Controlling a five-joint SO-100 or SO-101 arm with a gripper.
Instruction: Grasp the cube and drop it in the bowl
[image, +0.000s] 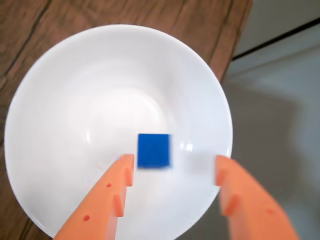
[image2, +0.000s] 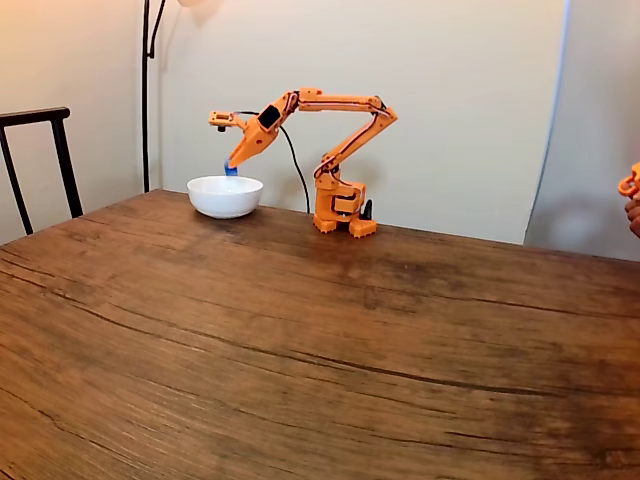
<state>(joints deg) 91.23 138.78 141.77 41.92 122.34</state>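
Note:
The white bowl (image: 75, 100) lies right below me in the wrist view, near the table's corner. The blue cube (image: 153, 150) shows blurred over the bowl's inside, beside the tip of my left orange finger (image: 117, 187) and well apart from the right finger (image: 240, 195). My gripper (image: 175, 167) is open, with a wide gap between the jaws. In the fixed view the gripper (image2: 233, 163) points down over the bowl (image2: 225, 197) at the table's far left, and the cube (image2: 231, 171) shows as a blue speck just under the fingertips, above the rim.
The wooden table (image2: 320, 330) stretches wide and bare toward the camera. Its edge (image: 235, 45) runs close to the bowl, with grey floor beyond. A dark chair (image2: 40, 160) and a lamp pole (image2: 146, 100) stand at left. A hand (image2: 632, 200) with an orange part shows at the right edge.

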